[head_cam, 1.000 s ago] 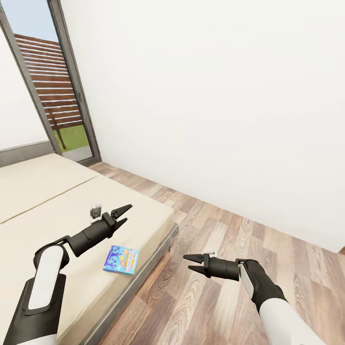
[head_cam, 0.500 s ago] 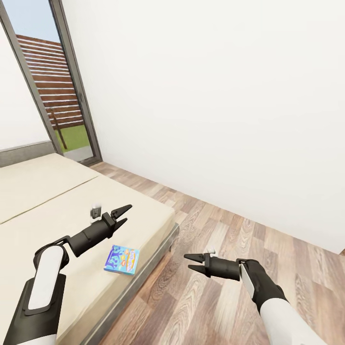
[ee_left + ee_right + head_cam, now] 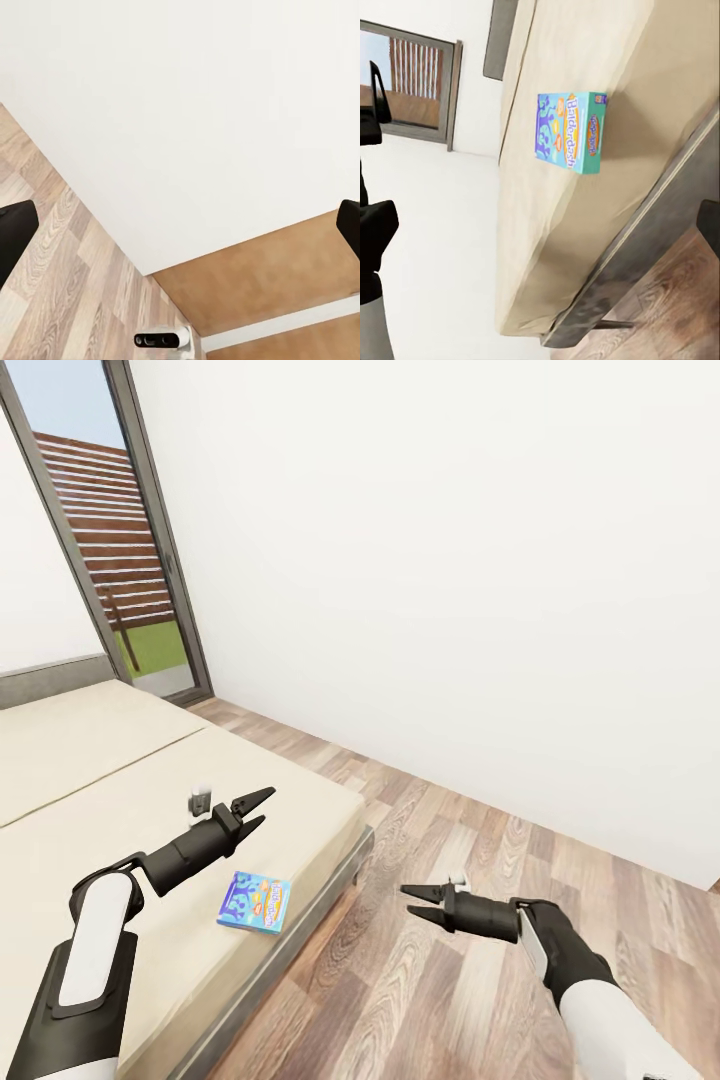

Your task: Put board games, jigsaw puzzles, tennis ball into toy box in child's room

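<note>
A light blue game box [image 3: 254, 901] with cartoon print lies flat on the cream bed [image 3: 120, 780], lower left of the head view, near the bed's dark frame edge. Its print is too small to read there. The left jaws [image 3: 252, 808] hang released above it; the right jaws [image 3: 422, 901], also released, have shifted slightly right over the floor [image 3: 450, 840].

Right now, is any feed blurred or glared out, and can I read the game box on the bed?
Head view: sharp, evenly lit, no glare; the board game on the bed is small, its print unreadable. Right wrist view: sharp but rotated; the box's cartoon print shows clearly, and it casts a soft shadow. Left wrist view: mostly plain white wall, nothing blurred.
</note>
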`<state>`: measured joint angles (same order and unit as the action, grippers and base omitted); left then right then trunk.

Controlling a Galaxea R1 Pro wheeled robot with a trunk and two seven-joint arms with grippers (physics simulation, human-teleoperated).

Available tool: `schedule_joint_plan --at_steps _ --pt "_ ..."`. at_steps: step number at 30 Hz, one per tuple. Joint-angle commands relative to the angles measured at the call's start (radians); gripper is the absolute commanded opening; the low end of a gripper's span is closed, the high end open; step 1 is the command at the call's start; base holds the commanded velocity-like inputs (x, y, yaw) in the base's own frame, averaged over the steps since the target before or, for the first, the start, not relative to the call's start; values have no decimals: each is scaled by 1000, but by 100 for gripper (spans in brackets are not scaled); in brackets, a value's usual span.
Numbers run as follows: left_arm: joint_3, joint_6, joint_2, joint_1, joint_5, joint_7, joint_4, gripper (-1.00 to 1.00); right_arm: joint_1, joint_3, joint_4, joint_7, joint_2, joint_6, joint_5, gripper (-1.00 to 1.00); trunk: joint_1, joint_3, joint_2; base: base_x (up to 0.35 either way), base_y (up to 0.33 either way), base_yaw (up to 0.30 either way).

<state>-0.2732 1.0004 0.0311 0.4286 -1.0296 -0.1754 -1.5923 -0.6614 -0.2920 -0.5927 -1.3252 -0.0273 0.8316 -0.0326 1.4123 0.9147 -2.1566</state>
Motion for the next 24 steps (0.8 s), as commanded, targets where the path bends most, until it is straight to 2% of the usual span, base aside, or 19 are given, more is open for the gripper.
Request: schedule_joint_plan --at_steps 1,4,8,16,24 --pt "-3 6 1 1 9 -10 0 100 -3 -4 1 -6 -10 8 -3 100 0 1 0 0 0 0" --pt "-3 6 1 1 10 -10 0 100 -9 -5 10 -7 -34 6 1 100 0 1 0 0 0 0" --pt "-3 6 1 1 10 -10 0 100 -19 -5 25 -7 -46 4 4 100 0 1 0 0 0 0" --pt "-3 6 1 1 10 -10 0 100 -30 -5 37 4 -47 1 5 100 0 1 0 0 0 15" --pt "0 6 4 2 8 -10 -5 100 -34 -6 42 18 -47 2 4 100 0 -2 0 0 0 170"
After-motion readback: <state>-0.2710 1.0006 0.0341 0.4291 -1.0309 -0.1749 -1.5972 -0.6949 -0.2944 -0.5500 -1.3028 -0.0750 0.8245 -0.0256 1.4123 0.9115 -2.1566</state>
